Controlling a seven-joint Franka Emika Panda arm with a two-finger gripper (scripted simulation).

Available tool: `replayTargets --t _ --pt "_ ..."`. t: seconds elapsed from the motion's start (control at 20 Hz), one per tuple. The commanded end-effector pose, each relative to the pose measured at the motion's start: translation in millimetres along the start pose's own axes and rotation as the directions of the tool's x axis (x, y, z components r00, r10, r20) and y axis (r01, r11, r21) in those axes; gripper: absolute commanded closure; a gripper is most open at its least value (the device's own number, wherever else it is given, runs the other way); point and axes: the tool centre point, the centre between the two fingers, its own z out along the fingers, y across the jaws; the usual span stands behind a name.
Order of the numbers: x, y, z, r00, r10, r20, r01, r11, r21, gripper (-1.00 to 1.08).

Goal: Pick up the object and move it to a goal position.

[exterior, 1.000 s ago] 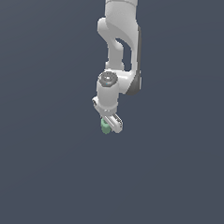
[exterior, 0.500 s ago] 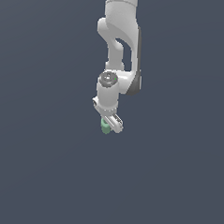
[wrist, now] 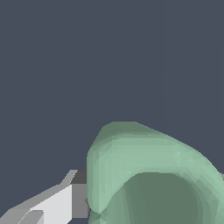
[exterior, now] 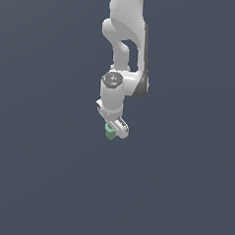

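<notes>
Okay, gripper [exterior: 112, 131] is pinching the object [exterior: 109, 132], one finger [wrist: 57, 201] against its side. I judge we're in transport; next I carry it to the goal, which isn't visible.

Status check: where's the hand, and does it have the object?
Hand at the mint-green object; one finger against its side. Closure is confirmed. Nothing else visible around it.

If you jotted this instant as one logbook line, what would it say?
arm: single Panda | gripper: shut on green cup | green cup: between fingers, hollow visible | goal: not visible
</notes>
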Motion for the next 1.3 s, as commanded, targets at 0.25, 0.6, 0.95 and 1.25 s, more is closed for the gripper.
replayTargets --t 0.25,0.6,0.95,1.25 --pt "14 -3 -46 1.000 0.001 -0.001 -0.001 1.000 0.000 1.08" --pt "34 -8 -113 1.000 0.002 -0.002 -0.002 1.000 -0.001 1.08" --pt "55 -15 -179 1.000 0.002 -0.002 -0.002 1.000 -0.001 1.08" --pt "68 -20 -217 1.000 0.002 -0.001 -0.002 1.000 -0.001 1.08"
